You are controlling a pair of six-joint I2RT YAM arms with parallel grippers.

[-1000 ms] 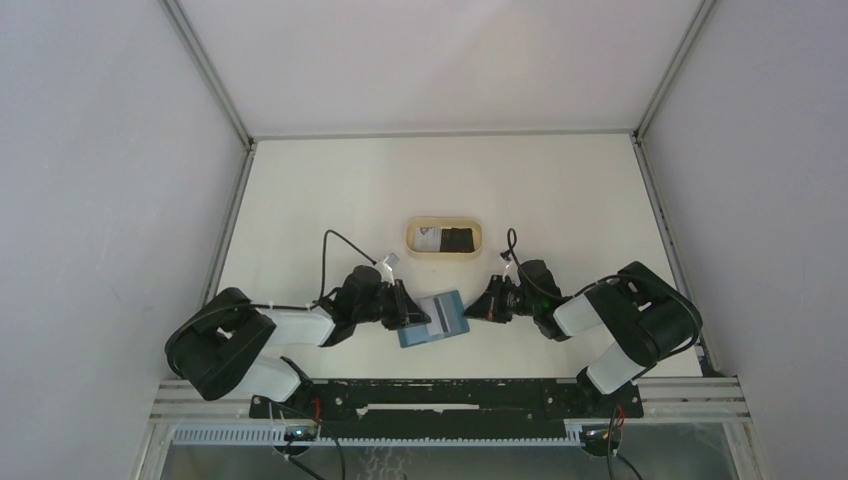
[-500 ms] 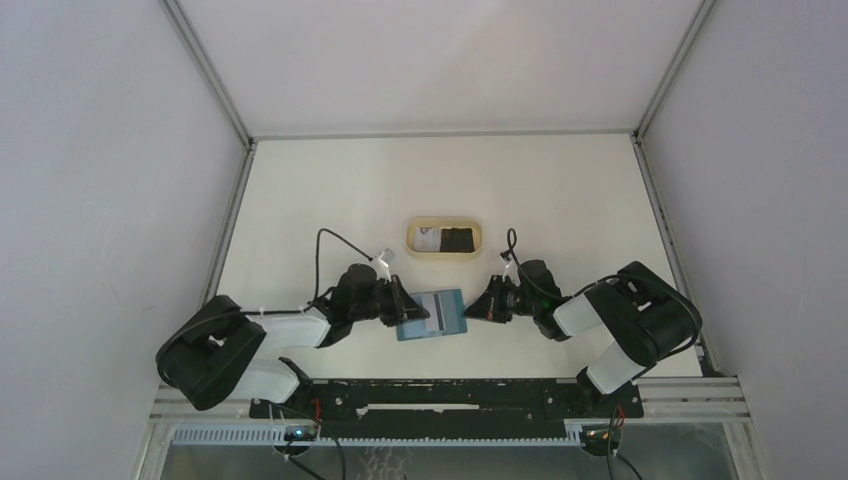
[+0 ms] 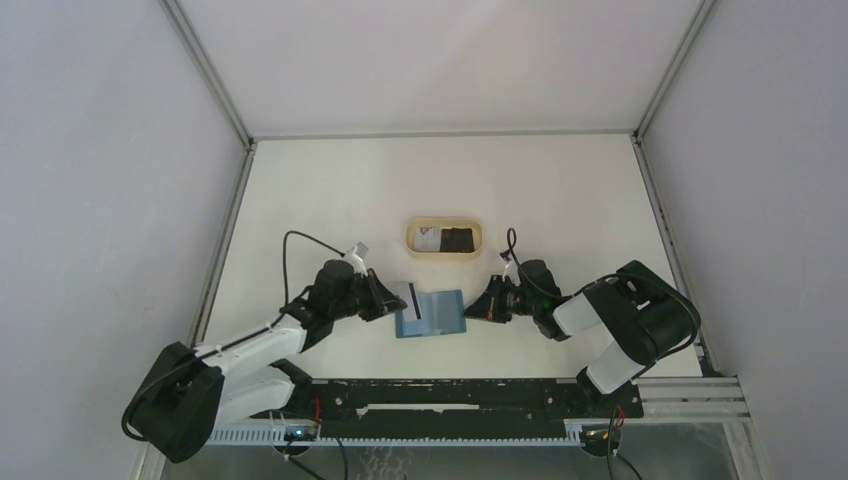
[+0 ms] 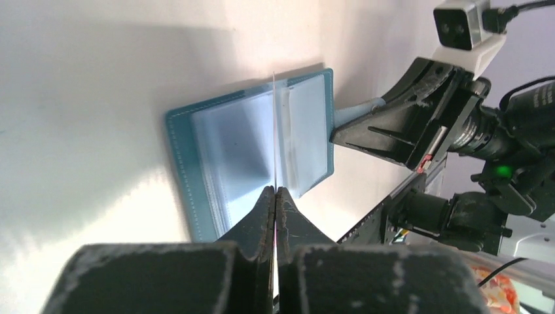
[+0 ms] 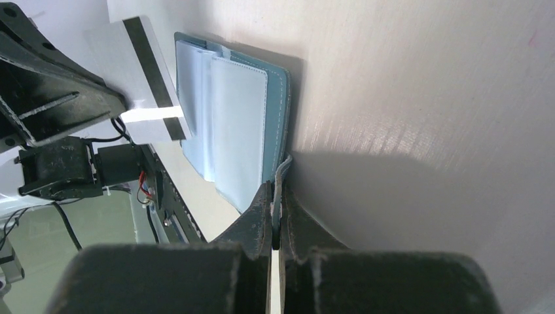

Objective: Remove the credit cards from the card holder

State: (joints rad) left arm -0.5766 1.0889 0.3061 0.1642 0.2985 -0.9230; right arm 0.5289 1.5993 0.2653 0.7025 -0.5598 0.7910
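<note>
The teal card holder (image 3: 432, 314) lies open on the table between my grippers, its light blue pockets up. It also shows in the left wrist view (image 4: 242, 150) and the right wrist view (image 5: 239, 111). My left gripper (image 3: 392, 300) is shut on a white credit card with a black stripe (image 3: 410, 297). The card is drawn out over the holder's left edge. It is edge-on in the left wrist view (image 4: 273, 124) and flat in the right wrist view (image 5: 118, 65). My right gripper (image 3: 474, 308) is shut on the holder's snap tab (image 5: 281, 171) at its right edge.
A tan oval tray (image 3: 445, 222) stands just behind the holder, with a white card (image 3: 430, 238) and a black card (image 3: 460, 240) in it. The metal rail (image 3: 440, 392) with the arm bases runs along the near edge.
My left arm has drawn back to the left with the striped card, sliding it out of the holder's pocket. The holder shifted slightly. The right gripper has stayed on the tab.
</note>
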